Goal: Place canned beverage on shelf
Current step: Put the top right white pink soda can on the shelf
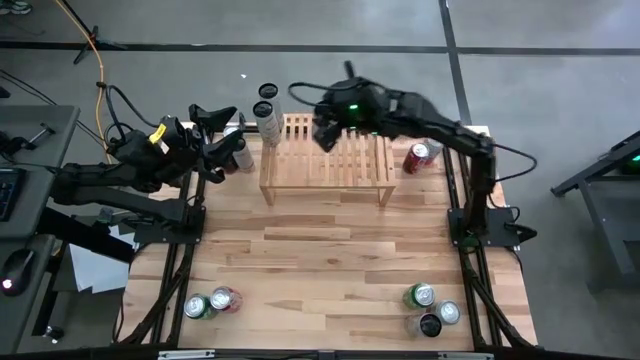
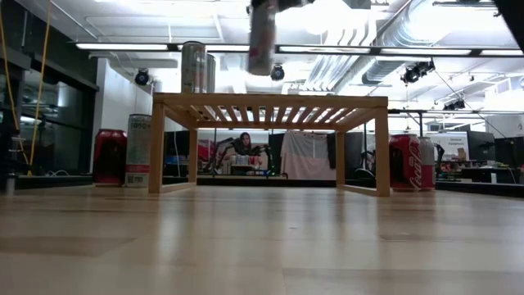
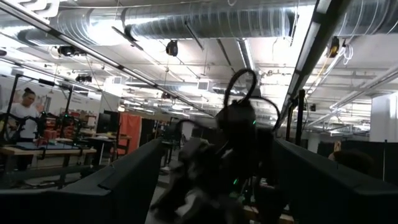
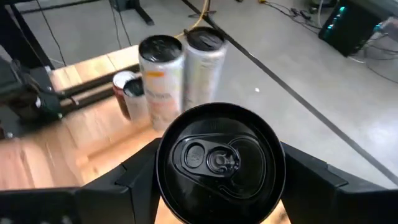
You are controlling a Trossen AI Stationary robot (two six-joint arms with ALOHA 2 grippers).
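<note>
Near edge of surface (image 1: pixel 330 250): you have two cans lower left (image 1: pixel 212 302), three lower right (image 1: pixel 430 308) | centre: shelf (image 1: pixel 330 160), two tall cans (image 1: pixel 268 118) on its upper-left corner, red can (image 1: pixel 419 157) beside its right | right gripper (image 1: pixel 325 133) fingers clamp black-topped can (image 4: pixel 219 165) above shelf | left gripper (image 1: pixel 238 155) by shelf's left, fingers apart, empty | low view shows more cans behind the left leg.

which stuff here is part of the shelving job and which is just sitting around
In the job: the shelf; the black-topped can held by the right gripper above the shelf; two tall cans already at the shelf's end.
Lying about: red can beside the shelf; can clusters at the near edge.
</note>
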